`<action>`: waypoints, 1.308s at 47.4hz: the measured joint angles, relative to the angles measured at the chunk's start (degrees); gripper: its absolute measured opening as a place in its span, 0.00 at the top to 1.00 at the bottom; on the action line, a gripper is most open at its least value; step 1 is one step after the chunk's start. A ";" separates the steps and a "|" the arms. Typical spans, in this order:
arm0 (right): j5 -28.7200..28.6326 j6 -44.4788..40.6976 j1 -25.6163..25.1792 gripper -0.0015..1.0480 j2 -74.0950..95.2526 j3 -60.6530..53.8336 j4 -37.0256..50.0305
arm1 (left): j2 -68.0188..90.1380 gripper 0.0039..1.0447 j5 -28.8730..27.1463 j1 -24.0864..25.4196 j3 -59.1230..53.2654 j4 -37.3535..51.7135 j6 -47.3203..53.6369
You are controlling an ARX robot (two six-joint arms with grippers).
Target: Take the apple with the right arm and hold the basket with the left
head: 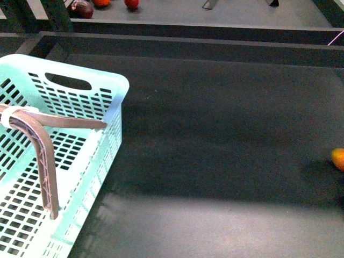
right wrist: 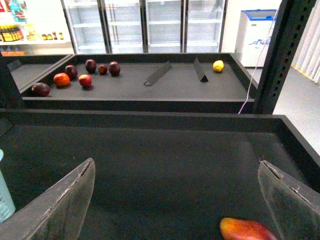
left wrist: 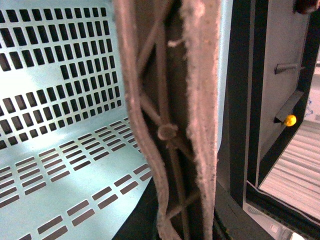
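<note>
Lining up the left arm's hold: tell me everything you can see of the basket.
The basket is pale mint-green plastic, rectangular, with slotted walls and floor and a cut-out hand slot in its far wall. It sits upright at the near left of the table, apparently empty. Its brownish-grey latticed handle, white-banded, arches over it.

The pale mint-green slotted plastic basket is set on the dark flat tabletop at its left; the red-yellow apple is placed well apart, far right.

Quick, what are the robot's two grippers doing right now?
Left gripper: cannot tell whether open or closed, or if it holds anything.
Right gripper: open, holding nothing.
</note>
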 joint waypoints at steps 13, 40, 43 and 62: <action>0.00 0.00 0.00 0.09 0.00 0.00 0.00 | -7.91 0.92 -0.37 -9.55 3.37 -8.07 8.13; 0.00 0.00 0.00 0.09 0.00 0.00 0.00 | -6.64 0.92 -3.43 -33.22 15.72 -10.80 6.67; 0.00 0.00 0.00 0.09 0.00 0.00 0.00 | -6.23 0.92 -3.48 -34.62 16.50 -10.82 6.25; 0.00 0.00 0.00 0.09 0.00 0.00 0.00 | -6.23 0.92 -1.86 -40.72 20.15 -11.26 6.62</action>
